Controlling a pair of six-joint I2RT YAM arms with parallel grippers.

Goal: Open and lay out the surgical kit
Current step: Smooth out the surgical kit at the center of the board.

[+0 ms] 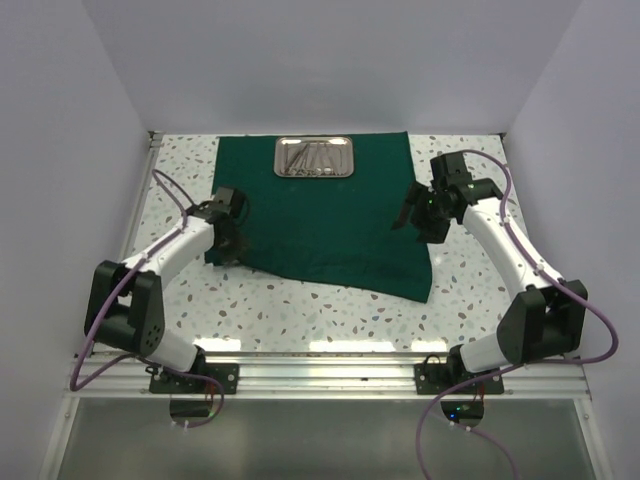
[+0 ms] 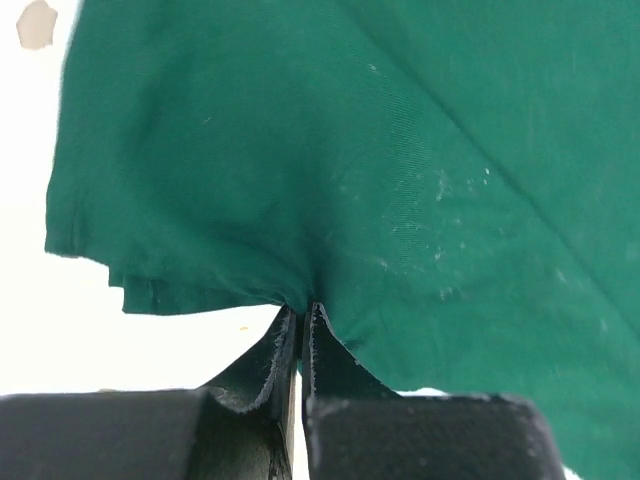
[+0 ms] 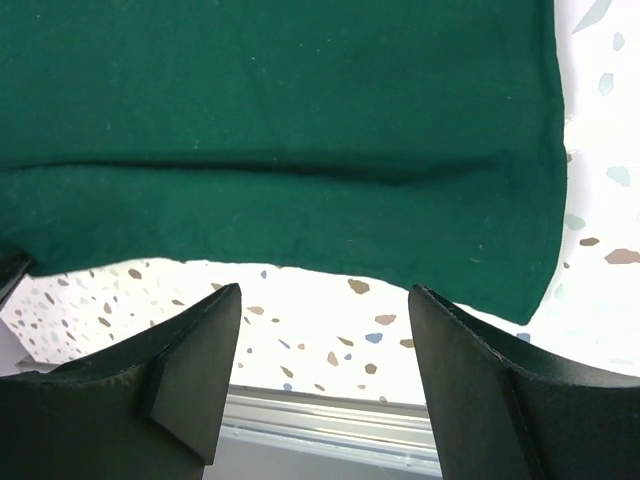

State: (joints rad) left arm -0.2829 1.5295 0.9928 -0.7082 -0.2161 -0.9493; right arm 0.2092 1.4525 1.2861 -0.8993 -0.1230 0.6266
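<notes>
Speckled surface carries green cloth, spread open, its near-right corner jutting toward the arm bases. Left pincer clamped on cloth's left edge, fabric bunched there. Right pincer gaping, empty, over cloth's right edge. Steel tray holding slim instruments sits at cloth's far edge. Judged: wrap nearly laid out; next calls for tugging flat, releasing, then lifting instruments out. No readable writing.

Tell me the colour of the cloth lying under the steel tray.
The cloth is plain dark green, with no pattern. It shows best in the left wrist view.
</notes>
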